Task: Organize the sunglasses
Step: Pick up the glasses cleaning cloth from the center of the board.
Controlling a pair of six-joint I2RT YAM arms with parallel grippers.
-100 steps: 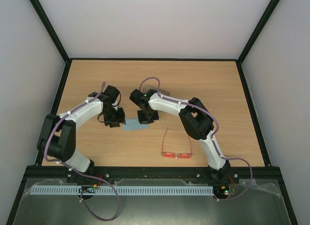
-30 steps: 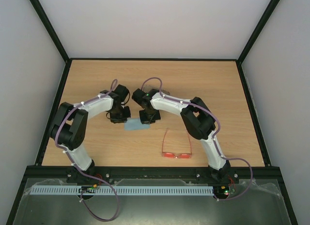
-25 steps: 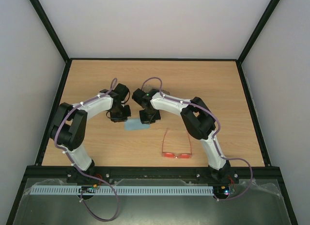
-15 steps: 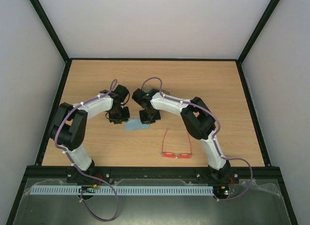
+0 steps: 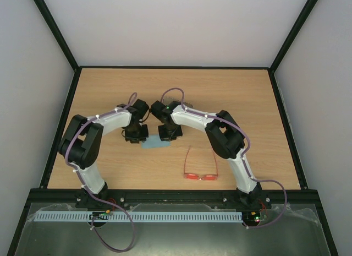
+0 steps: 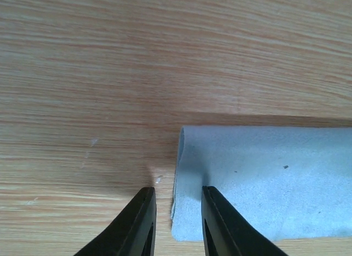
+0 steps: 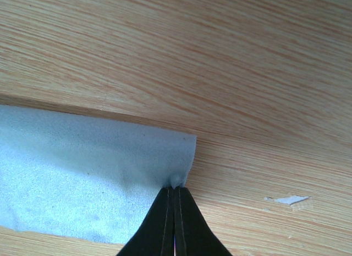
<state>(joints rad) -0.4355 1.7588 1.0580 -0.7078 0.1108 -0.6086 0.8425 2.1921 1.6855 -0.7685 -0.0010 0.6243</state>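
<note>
Pictured from above: a wooden counter (image 5: pixel 247 96), with the left arm (image 5: pixel 104 121) and the right arm (image 5: pixel 192 117) bent inward from the near edge to meet over its middle.

Lying nearer and to the right of that meeting point, well apart from both arms: the sunglasses (image 5: pixel 201 176), lenses toward the near edge, temple arms unfolded and pointing far.

Spread flat between the two wrists: a light-blue cloth (image 5: pixel 154 143), looking doubled over along its left edge in the left wrist view (image 6: pixel 264 184).

Clamped shut on the cloth's right edge (image 7: pixel 82 179): the right end effector (image 7: pixel 175 192), fingers (image 7: pixel 165 223) pressed together with a small pucker of fabric at the tips.

Parted only narrowly and gripping nothing: the left end effector (image 6: pixel 176 192), fingers (image 6: pixel 140 223) straddling the cloth's left edge, low at the counter.

Also caught by the right wrist camera: a small white fleck (image 7: pixel 289 200) on the wood beside the pinch.

Judged to be in the cloth-handling step, ahead of any work on the sunglasses themselves, probably folding or lifting the cloth by both ends. Calls next for closing the left fingers on that left edge without nudging it away, then moving both ends together to avoid tugging the fabric out of the right pinch. Leaves the sunglasses yet to be folded and put away.
</note>
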